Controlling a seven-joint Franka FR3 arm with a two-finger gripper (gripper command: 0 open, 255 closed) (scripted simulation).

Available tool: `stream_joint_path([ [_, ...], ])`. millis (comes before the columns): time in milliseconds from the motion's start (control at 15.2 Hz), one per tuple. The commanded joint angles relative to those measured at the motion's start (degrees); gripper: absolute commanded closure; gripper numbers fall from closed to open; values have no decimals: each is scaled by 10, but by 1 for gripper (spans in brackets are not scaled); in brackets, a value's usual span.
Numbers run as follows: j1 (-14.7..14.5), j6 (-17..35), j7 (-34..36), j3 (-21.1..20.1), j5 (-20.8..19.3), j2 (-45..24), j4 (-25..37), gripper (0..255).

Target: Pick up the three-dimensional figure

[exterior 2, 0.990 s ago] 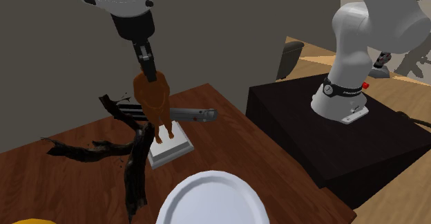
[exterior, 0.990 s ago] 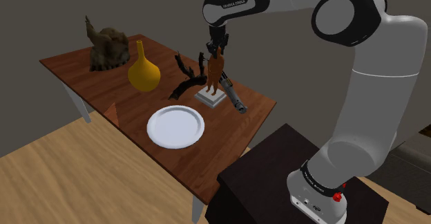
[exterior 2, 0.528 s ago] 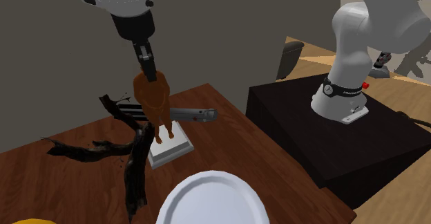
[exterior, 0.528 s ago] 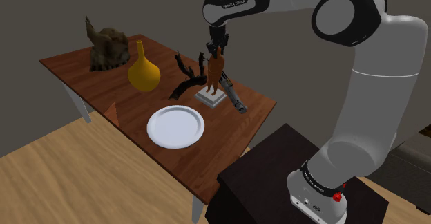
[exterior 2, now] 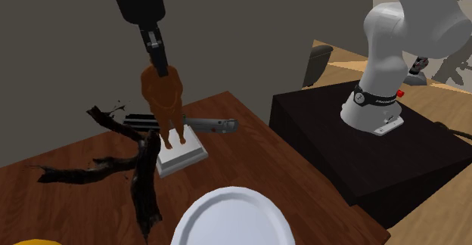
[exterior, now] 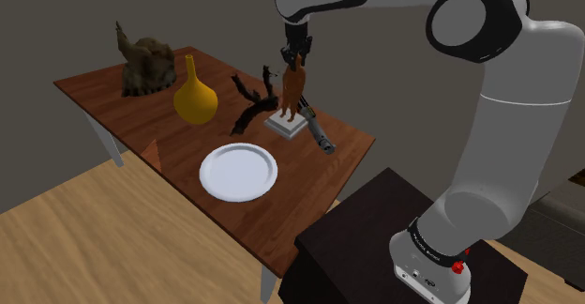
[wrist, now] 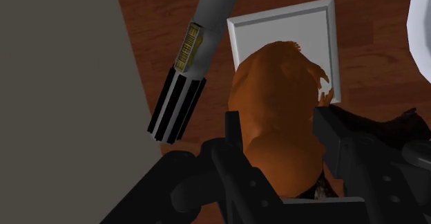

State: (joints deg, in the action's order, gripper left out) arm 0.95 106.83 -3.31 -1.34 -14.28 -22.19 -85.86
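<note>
Accordingly, the gripper came straight down on the figure, a brown animal on a white square base, and its fingers were closed narrowly on the upper body, one on each flank. Judged from this, the top grip was chosen because the body was the narrowest part within reach and because a vertical hold kept the figure upright with the base hanging level below. The figure stood at the far right part of the table in the shoulder view; whether the base had cleared the wood could not be told. A black branch lay just beside the base on the shoulder view's left, with twigs rising close to the figure, so a sideways move that way risked a snag. A grey and black tool lay just behind the base, towards the table's right edge. A white plate sat nearer the front, a yellow vase further left, and a brown sculpture at the far left corner, all well apart from the grip. Straight upward appeared to be the free path.
</note>
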Motion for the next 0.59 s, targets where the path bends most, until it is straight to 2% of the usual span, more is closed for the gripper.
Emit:
stream_joint_path([
  [0, 0, -14, -3, 0, 1, 5, 11, 255],
  [528, -1, -58, -13, 0, 3, 8, 53, 255],
])
